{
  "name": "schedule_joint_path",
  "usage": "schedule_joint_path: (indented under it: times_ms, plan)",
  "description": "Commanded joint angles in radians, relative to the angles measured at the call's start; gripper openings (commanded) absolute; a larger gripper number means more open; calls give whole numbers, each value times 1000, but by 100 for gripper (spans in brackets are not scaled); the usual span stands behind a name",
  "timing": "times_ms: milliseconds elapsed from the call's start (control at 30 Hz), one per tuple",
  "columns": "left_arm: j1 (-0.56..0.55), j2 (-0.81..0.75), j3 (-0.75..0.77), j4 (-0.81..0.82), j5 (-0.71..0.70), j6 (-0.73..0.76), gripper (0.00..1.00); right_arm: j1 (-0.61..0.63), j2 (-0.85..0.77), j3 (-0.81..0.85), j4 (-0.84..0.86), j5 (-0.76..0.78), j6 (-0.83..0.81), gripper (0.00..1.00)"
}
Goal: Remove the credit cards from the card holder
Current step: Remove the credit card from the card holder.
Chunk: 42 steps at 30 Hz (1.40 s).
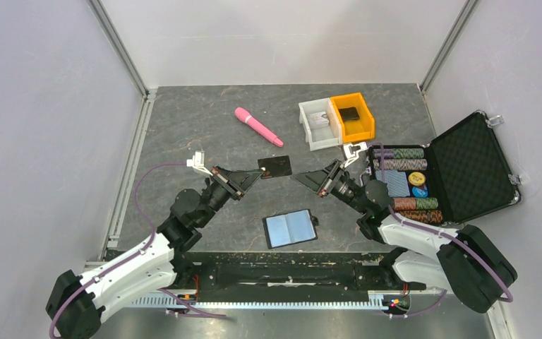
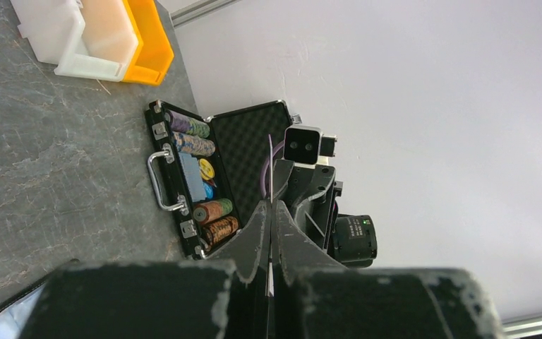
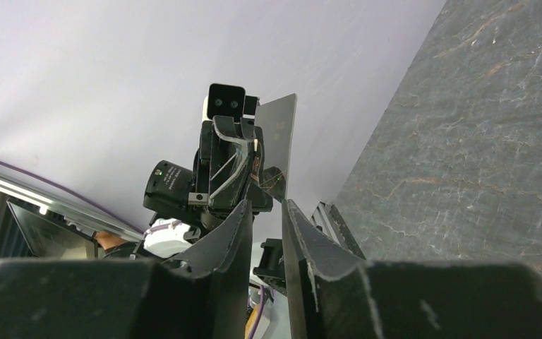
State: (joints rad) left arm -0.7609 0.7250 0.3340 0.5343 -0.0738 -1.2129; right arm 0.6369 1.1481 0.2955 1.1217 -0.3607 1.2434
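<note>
The card holder (image 1: 291, 228) lies open and flat on the table near the front, its bluish-grey inner panels facing up. My left gripper (image 1: 256, 175) is shut on a dark credit card (image 1: 275, 167) and holds it above the table. In the left wrist view the card (image 2: 271, 152) shows edge-on between the closed fingers (image 2: 255, 233). My right gripper (image 1: 299, 178) faces the left one, just right of the card, open by a narrow gap and empty. In the right wrist view the card (image 3: 280, 138) stands beyond my fingertips (image 3: 241, 215), apart from them.
A pink cylinder (image 1: 258, 126) lies at the back. A white bin (image 1: 316, 124) and an orange bin (image 1: 353, 118) with a black item stand at the back right. An open black briefcase (image 1: 459, 166) with poker chips sits on the right, also in the left wrist view (image 2: 183, 176).
</note>
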Motion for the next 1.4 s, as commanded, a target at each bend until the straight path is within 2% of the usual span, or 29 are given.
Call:
schedule_joint_path:
  times_ms: [0, 100, 333, 500, 667, 833, 1167, 1300, 1367]
  plan:
    - [0, -20, 2, 23, -9, -27, 2, 9, 14, 53, 51, 3, -9, 23]
    - [0, -32, 2, 15, -25, -24, 2, 10, 27, 49, 48, 5, 1, 33]
    - [0, -36, 25, -19, -36, -4, 2, 10, 32, 44, 53, 3, 7, 35]
    - [0, -37, 15, -20, -35, -14, 2, 12, 35, 52, 70, -4, 7, 30]
    - [0, -47, 3, -19, -35, -23, 2, 12, 37, 59, 72, -3, 3, 20]
    - [0, -61, -7, -29, -37, -35, 2, 13, 46, 54, 101, 6, 1, 0]
    - [0, -105, -22, -80, -39, -43, 3, 14, 74, 59, 145, 4, 6, 0]
    - [0, -127, -26, -108, -53, -42, 20, 14, 73, 59, 152, -7, 1, 0]
    - [0, -137, -27, -116, -54, -36, 21, 14, 64, 59, 135, -9, -15, 0]
